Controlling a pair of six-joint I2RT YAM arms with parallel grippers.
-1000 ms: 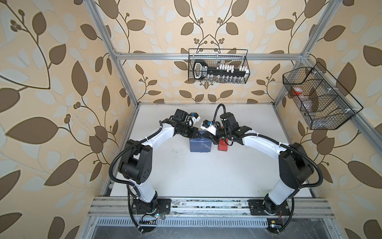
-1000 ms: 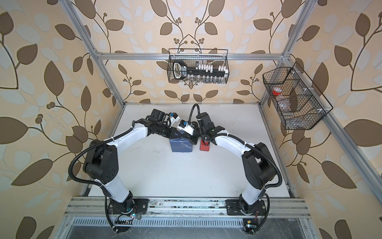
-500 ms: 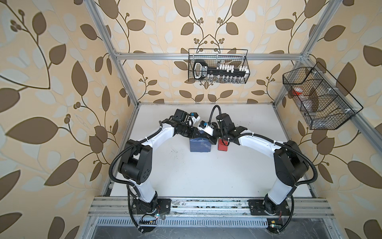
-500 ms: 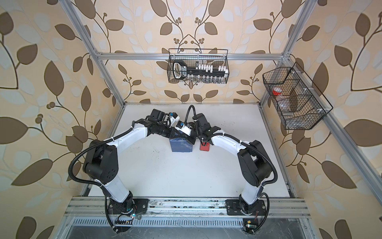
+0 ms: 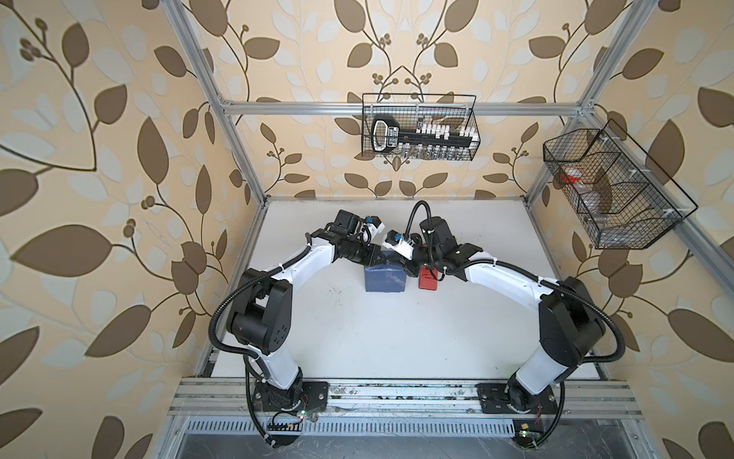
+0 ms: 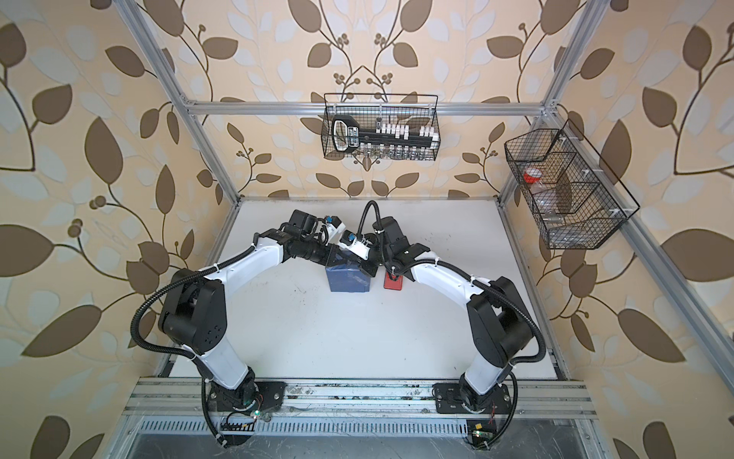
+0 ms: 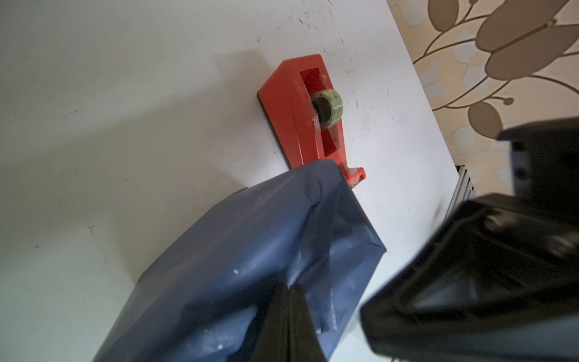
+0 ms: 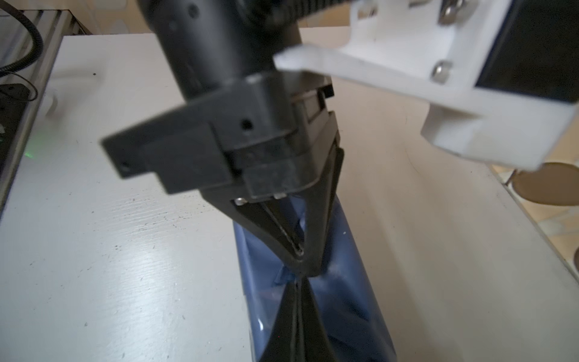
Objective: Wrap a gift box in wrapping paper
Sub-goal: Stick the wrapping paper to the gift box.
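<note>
The wrapping paper (image 5: 384, 279) (image 6: 348, 280), dark slate-blue side out, covers the gift box, which is hidden inside it, in the middle of the white table. Both arms reach in over the parcel's far end. My left gripper (image 7: 289, 286) (image 5: 384, 259) is shut, its tip pressed on a creased fold of the paper (image 7: 250, 250). My right gripper (image 8: 297, 283) (image 5: 398, 261) is shut too and is held just above the paper beside the left gripper (image 8: 302, 270), their tips apart. No paper shows between either pair of jaws.
A red tape dispenser (image 5: 428, 281) (image 6: 393, 283) (image 7: 300, 119) stands just right of the parcel, under the right forearm. Wire baskets hang on the back wall (image 5: 419, 127) and the right wall (image 5: 611, 186). An aluminium rail (image 5: 397, 397) runs along the front.
The right arm has shifted a little to the left, bringing its gripper closer to the left one over the parcel's far end. The left arm and the parcel stay put.
</note>
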